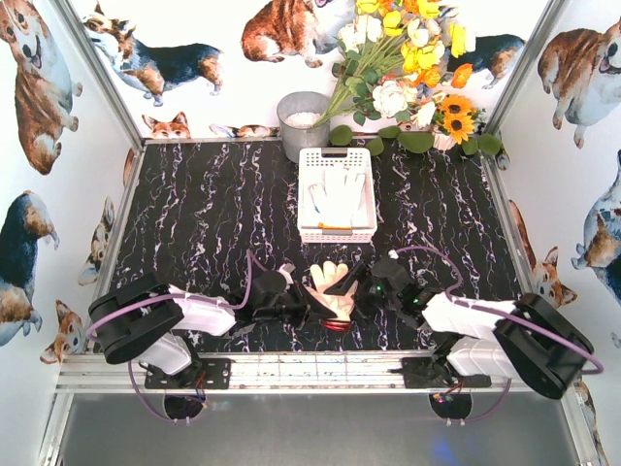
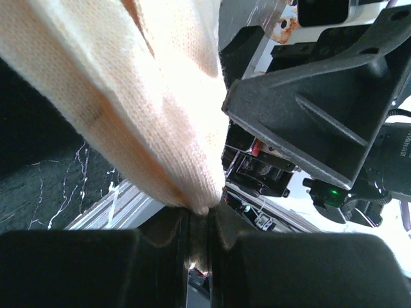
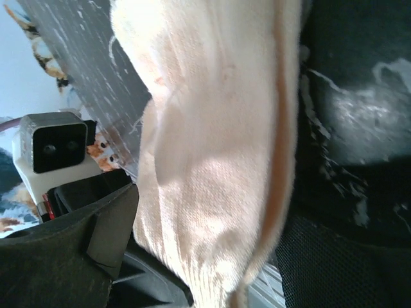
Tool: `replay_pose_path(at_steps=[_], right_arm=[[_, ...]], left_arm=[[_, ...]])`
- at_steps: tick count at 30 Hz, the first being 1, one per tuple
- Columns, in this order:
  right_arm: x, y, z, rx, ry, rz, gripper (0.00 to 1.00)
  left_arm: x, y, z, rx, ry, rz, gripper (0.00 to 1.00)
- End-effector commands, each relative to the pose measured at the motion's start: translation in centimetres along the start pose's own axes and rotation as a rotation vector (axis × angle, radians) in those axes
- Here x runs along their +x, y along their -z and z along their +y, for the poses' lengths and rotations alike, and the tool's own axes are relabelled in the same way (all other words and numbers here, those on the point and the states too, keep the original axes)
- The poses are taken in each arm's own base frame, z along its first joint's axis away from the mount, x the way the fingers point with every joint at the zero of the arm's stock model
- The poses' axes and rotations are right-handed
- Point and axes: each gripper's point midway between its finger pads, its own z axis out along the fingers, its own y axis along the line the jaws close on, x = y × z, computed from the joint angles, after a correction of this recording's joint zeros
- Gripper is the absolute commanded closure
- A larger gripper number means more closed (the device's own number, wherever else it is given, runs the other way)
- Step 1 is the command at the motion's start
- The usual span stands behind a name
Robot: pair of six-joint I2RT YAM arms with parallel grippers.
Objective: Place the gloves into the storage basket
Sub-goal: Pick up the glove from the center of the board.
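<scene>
A cream knit glove (image 1: 330,282) with a red cuff hangs between my two grippers near the table's front edge. My left gripper (image 1: 309,303) is shut on its lower edge; in the left wrist view the jaws (image 2: 200,218) pinch the fabric tip and the glove (image 2: 148,109) rises above them. My right gripper (image 1: 343,289) stands open around the same glove (image 3: 218,160), its fingers (image 3: 83,250) wide apart on either side. The white lattice storage basket (image 1: 306,231) sits at the table's middle back, with white gloves (image 1: 340,194) lying in it.
A grey metal bucket (image 1: 303,124) stands behind the basket's left corner. A bunch of artificial flowers (image 1: 408,68) leans at the back right. The aluminium frame rail (image 1: 310,371) runs along the front edge.
</scene>
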Motion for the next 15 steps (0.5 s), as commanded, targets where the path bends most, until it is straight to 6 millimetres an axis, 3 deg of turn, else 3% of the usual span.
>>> replay_pose_path(at_steps=[1,10,15], right_arm=[[-0.9,-0.7,1.7,-0.104,-0.043,-0.040,0.19],[-2.1,-0.7,1.4,-0.089,-0.035,-0.113,0.25],[-3.2,-0.6,2.3,-0.117,-0.035,-0.172,0.27]], left_arm=[[0.3,0.2,-1.6,0.065,-0.010,0.020,1.00],[0.5,0.5,-1.8,0.063,-0.021,0.027,1.00],[0.9,0.5,-2.1,0.078,-0.034,0.053,1.00]])
